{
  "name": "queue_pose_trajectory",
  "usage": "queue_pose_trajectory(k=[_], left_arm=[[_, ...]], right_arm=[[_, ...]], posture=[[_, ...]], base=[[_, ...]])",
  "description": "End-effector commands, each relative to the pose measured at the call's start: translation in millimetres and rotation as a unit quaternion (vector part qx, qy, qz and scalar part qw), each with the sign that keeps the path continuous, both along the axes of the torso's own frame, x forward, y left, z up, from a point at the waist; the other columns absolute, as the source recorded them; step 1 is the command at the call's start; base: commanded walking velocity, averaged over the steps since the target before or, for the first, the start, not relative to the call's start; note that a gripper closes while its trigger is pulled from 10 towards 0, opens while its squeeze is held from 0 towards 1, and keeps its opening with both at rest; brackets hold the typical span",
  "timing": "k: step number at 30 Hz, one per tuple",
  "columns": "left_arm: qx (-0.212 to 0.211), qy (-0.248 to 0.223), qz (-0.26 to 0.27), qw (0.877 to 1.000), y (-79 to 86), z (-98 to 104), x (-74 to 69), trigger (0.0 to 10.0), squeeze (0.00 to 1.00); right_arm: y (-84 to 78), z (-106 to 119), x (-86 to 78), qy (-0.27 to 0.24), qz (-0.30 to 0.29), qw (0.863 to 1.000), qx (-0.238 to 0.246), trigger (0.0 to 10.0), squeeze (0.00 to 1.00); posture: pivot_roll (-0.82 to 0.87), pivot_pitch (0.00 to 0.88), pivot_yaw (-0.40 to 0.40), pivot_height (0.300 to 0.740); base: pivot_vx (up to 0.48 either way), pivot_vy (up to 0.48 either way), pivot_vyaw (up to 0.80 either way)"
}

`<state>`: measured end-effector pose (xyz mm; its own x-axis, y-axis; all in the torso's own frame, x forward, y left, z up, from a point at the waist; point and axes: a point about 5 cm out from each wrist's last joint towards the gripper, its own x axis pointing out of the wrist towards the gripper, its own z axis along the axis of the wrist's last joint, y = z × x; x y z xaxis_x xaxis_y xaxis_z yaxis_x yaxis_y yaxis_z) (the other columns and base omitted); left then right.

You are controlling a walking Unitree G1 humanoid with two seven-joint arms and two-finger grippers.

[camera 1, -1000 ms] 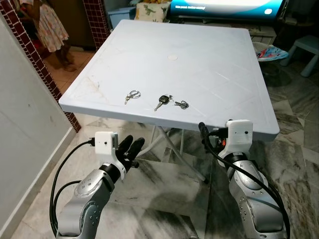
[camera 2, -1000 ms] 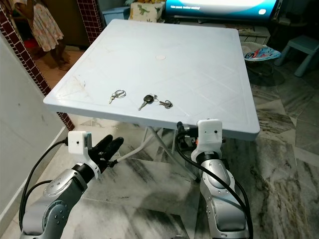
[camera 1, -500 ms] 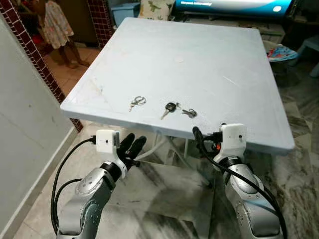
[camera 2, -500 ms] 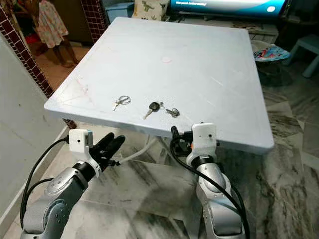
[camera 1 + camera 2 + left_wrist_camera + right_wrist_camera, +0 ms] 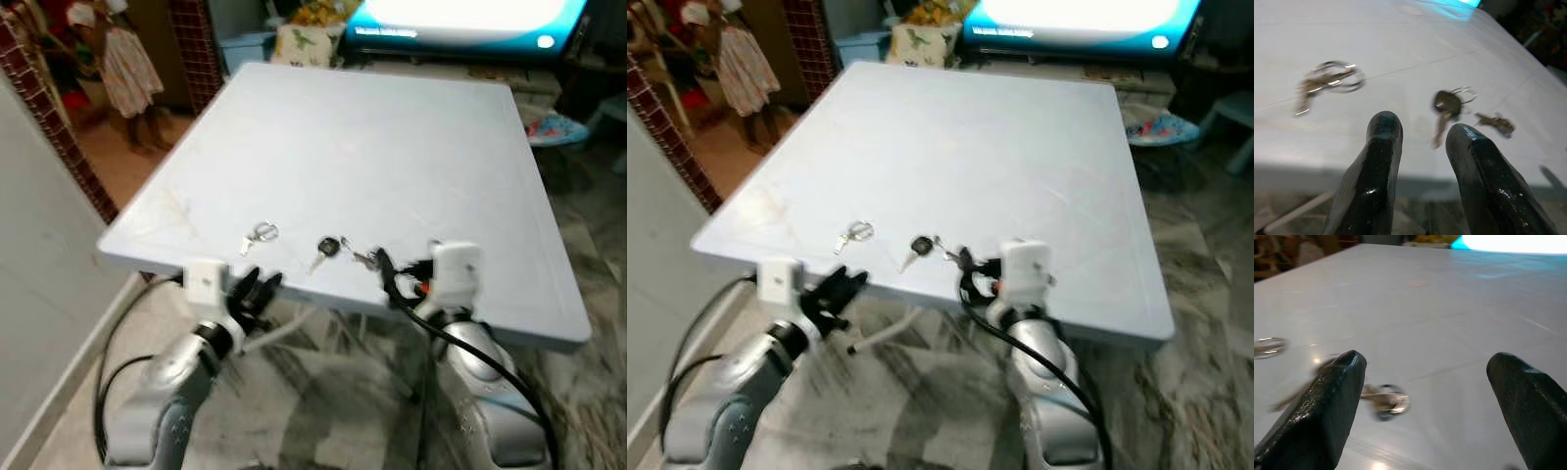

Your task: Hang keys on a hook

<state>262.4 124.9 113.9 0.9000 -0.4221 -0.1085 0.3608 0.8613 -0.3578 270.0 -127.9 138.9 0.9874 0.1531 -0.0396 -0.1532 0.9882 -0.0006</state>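
Keys lie near the front edge of the white table (image 5: 392,127), in easy reach of whoever comes up to it: a black-headed key (image 5: 323,251) on a ring in the middle, a small dark bunch (image 5: 364,258) just beside it toward the robot's right, and a separate ring of keys (image 5: 259,235) apart on the left. None is held yet. The right gripper (image 5: 1425,396) sits at the table's edge with its fingers spread wide, the small bunch lying between them and a little ahead, which looks to me like lining up for a pick. The left gripper (image 5: 1422,132) waits lower, at the edge, fingers a little apart and grasping nothing, pointed between the ring and the black-headed key. No hook can be made out from here. A person (image 5: 122,69) stands in the doorway beyond the far left corner, and a bright screen (image 5: 470,18) glows behind the table.
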Motion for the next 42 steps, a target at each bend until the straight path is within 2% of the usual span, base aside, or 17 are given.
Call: queue_pose_trajectory(k=[1,6,12,15,17,19,22,27,32,39,40,41,42], left_arm=[[0.0,0.011,-0.01,1.0,-4.5,-3.2,-1.9,10.0,0.0],[0.001,0.017,-0.022,1.0,-5.7,-4.1,-3.4,10.0,0.0],[-0.004,0.01,-0.009,1.0,-6.5,-1.5,-1.0,10.0,0.0],[0.006,0.016,-0.03,0.999,-9.4,-3.4,-3.7,10.0,0.0],[0.031,0.029,-0.076,0.996,-13.4,-8.2,-10.1,10.0,0.0],[0.032,0.03,-0.087,0.995,-14.4,-8.5,-11.3,10.0,0.0],[0.04,0.026,-0.098,0.994,-14.5,-7.2,-11.1,10.0,0.0],[0.032,0.008,-0.086,0.996,-12.9,-1.4,-6.7,10.0,0.0],[0.039,0.008,-0.098,0.994,-13.4,-0.9,-7.4,10.0,0.0],[0.036,0.006,-0.11,0.993,-19.7,-1.3,-9.9,10.0,0.0],[0.035,0.006,-0.112,0.993,-20.7,-1.3,-10.2,10.0,0.0],[0.035,0.005,-0.112,0.993,-21.3,-1.3,-10.3,10.0,0.0],[0.034,0.005,-0.113,0.993,-21.8,-1.2,-10.5,10.0,0.0]], right_arm=[[-7.3,-2.5,-0.4,0.011,-0.012,1.0,-0.014,10.0,0.0],[-9.2,0.7,0.0,-0.001,-0.006,1.0,-0.02,10.0,0.0],[-6.9,-2.2,3.3,0.004,0.009,1.0,-0.013,10.0,0.0],[-5.4,-4.3,5.4,0.015,0.023,0.999,-0.019,10.0,0.0],[-5.6,-13.3,9.1,0.045,0.039,0.997,-0.044,10.0,0.0],[-5.8,-16.9,10.4,0.056,0.043,0.996,-0.051,10.0,0.0],[-0.9,-19.5,12.5,0.063,0.063,0.995,-0.053,10.0,0.0],[9.8,-24.7,16.7,0.067,0.094,0.991,-0.072,10.0,0.0],[6.8,-28.0,22.7,0.074,0.084,0.991,-0.079,10.0,0.0],[-8.6,-29.6,32.5,0.076,0.064,0.991,-0.088,10.0,0.0],[-10.5,-30.0,33.1,0.076,0.063,0.991,-0.088,9.8,0.0],[-11.9,-30.0,33.7,0.074,0.062,0.992,-0.085,6.3,0.0],[-12.7,-30.0,34.4,0.07,0.063,0.992,-0.078,6.5,0.0]], posture=[[-0.08,0.125,0.026,0.74],[-0.08,0.126,0.028,0.74],[-0.08,0.123,0.022,0.74],[-0.08,0.12,0.019,0.74],[-0.07,0.12,0.017,0.74],[-0.07,0.12,0.017,0.74],[-0.07,0.116,0.019,0.74],[-0.07,0.114,0.024,0.74],[-0.06,0.113,0.026,0.74],[-0.06,0.112,0.028,0.74],[-0.06,0.112,0.027,0.74],[-0.06,0.112,0.027,0.74],[-0.06,0.112,0.027,0.74]], base=[[0.0,0.0,0.0],[0.0,0.0,0.0],[0.0,0.0,0.0],[0.0,0.0,0.0],[0.0,0.0,0.0],[0.0,0.0,0.0],[0.0,0.0,0.0],[0.0,0.0,0.0],[0.0,0.0,0.0],[0.0,0.0,0.0],[0.0,0.0,0.0],[0.0,0.0,0.0],[0.0,0.0,0.0]])
